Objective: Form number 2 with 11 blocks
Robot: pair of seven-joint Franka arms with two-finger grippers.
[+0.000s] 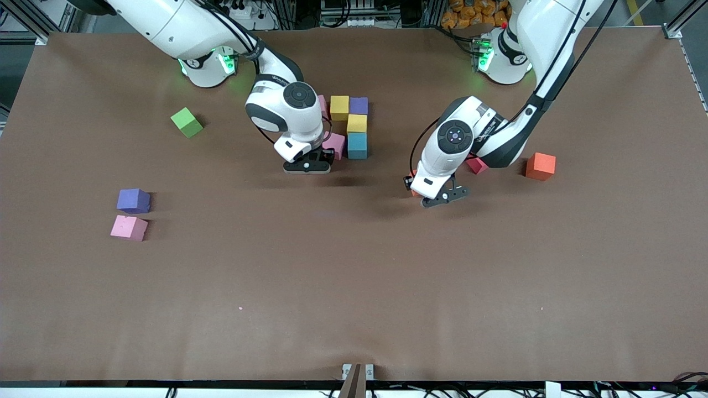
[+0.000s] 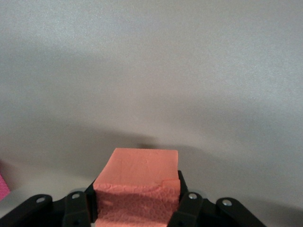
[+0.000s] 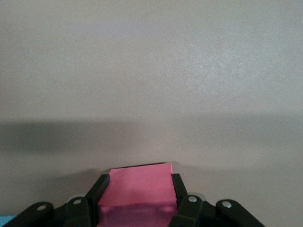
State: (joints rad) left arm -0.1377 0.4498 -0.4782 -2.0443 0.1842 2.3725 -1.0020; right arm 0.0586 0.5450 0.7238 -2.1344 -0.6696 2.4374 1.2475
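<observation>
The blocks lay partly gathered near the middle of the table, toward the robots' bases: a yellow cube beside a purple cube, a second yellow cube touching the purple one on its camera side, and a blue cube nearer the camera again, touching that yellow. A sliver of another pink cube showed beside the first yellow, mostly hidden by the right arm.

The right gripper stood low beside the blue cube, its fingers closed on a deeper pink cube hidden in the front view; a lighter pink cube, not held, sat just beside the blue one. Whether the held pink cube rested on the table I could not tell.

The left gripper was over bare table toward the left arm's end, its fingers clamped on a salmon-red cube, only a corner of which showed in the front view. A red cube lay on the table, partly under that arm, and an orange cube sat near it, closer to the left arm's end.

Toward the right arm's end, a second purple cube and a loose pink cube lay close together, the pink nearer the camera. A green cube sat well apart from them, nearer the bases.
</observation>
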